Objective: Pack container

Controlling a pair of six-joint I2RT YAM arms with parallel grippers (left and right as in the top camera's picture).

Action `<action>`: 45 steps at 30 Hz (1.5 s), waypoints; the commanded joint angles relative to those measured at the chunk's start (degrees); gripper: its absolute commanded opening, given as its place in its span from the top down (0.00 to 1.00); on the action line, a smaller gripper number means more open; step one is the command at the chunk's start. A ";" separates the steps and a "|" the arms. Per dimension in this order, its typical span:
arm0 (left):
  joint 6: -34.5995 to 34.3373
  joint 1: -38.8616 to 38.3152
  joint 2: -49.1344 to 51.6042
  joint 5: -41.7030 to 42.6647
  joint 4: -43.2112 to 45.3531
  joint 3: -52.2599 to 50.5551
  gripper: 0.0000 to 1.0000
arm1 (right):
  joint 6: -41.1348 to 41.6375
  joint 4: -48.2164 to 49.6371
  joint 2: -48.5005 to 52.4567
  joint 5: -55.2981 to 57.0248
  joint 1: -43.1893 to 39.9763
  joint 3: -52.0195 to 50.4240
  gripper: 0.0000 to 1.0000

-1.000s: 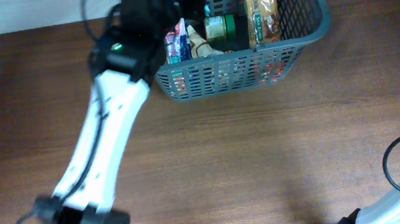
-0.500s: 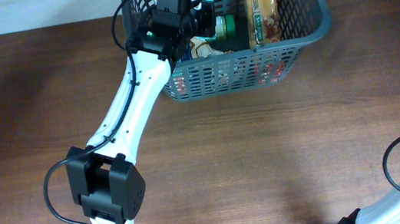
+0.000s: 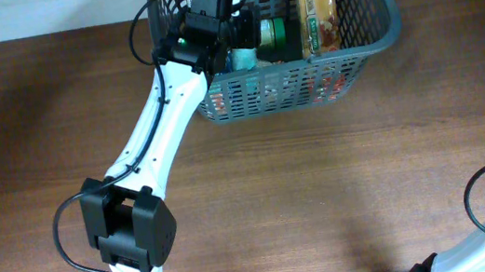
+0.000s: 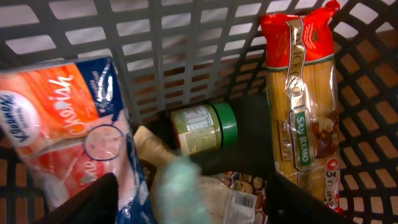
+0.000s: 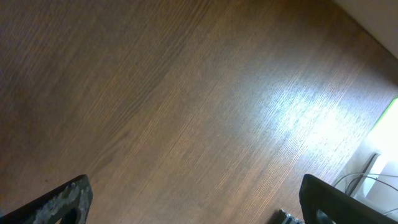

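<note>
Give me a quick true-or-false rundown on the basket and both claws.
1. The pasta is in the basket. True.
2. The lid of the jar is red. False: it is green.
3. The left claw is over the basket. True.
4. The right claw is shut. False: it is open, over the bare table.
</note>
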 commanded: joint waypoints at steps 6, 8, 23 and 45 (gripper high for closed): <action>0.61 0.72 -1.20 -0.63 0.31 4.42 0.27 | 0.31 0.07 0.09 -0.09 -0.09 -0.35 0.01; 0.63 1.36 -2.32 -0.66 -0.79 6.69 0.24 | 0.31 0.07 0.09 -0.09 -0.09 -0.35 0.01; 1.70 16.57 -25.33 -2.56 -23.30 10.82 0.01 | 0.31 0.07 0.09 -0.09 -0.09 -0.35 0.01; 1.64 25.24 -49.24 -2.34 -56.72 10.80 0.01 | 0.31 0.07 0.09 -0.09 -0.09 -0.35 0.01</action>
